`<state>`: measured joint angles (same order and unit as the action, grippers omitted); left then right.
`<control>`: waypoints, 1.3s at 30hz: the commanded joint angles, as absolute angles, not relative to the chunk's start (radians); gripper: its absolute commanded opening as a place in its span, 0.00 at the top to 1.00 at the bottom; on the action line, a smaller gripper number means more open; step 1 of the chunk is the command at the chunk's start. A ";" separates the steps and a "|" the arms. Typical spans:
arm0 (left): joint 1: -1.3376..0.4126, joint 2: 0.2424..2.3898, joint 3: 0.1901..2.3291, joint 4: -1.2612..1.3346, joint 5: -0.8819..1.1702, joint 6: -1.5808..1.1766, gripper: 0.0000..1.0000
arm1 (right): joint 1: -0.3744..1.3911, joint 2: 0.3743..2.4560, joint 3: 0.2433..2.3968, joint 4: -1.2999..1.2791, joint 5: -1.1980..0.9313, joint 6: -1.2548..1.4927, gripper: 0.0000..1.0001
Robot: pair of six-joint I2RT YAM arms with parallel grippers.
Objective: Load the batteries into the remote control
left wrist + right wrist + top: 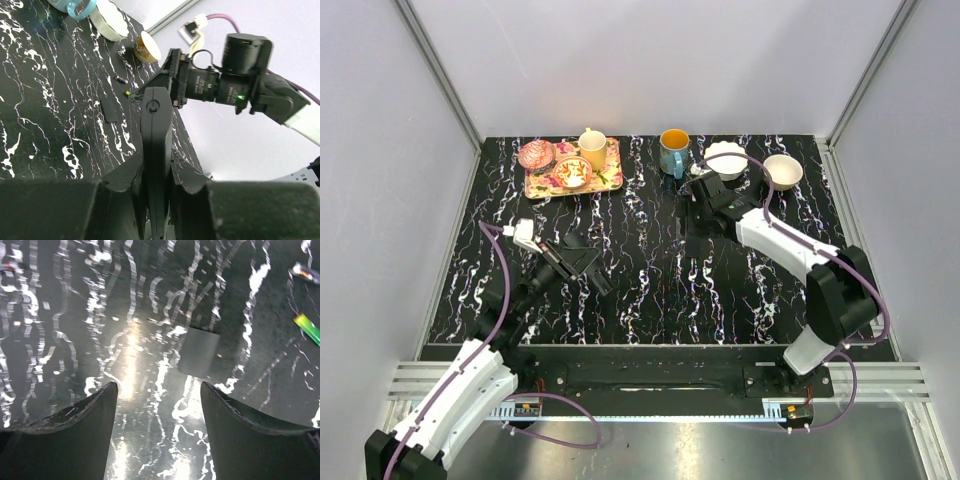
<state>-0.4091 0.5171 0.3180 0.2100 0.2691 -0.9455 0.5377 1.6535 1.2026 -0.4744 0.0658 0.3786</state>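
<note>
My left gripper is shut on the black remote control and holds it edge-up over the table's left half; in the left wrist view the remote stands clamped between the fingers. My right gripper is open and empty, low over the table at the back middle. In the right wrist view a black battery cover lies flat just ahead of the open gripper. A green battery and a dark battery lie further right. The left wrist view shows the cover and both batteries.
A flowered tray with a yellow cup and small dishes stands at the back left. A teal mug and two white bowls stand at the back right, close behind the right gripper.
</note>
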 commanded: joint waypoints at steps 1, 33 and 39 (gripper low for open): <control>-0.397 0.494 0.357 0.228 0.235 -0.954 1.00 | 0.607 1.655 1.261 -0.371 0.110 0.365 0.28; -0.397 0.330 0.413 0.021 0.262 -0.903 1.00 | 0.813 2.419 2.074 -0.393 0.084 0.229 0.23; -0.399 0.314 0.413 0.014 0.279 -0.899 1.00 | 0.815 2.405 2.042 -0.368 0.097 0.256 0.23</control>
<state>-0.4034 0.3286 0.3813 -0.0097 0.2596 -0.9089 0.8104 2.4214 2.0266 -0.3950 0.0612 0.2550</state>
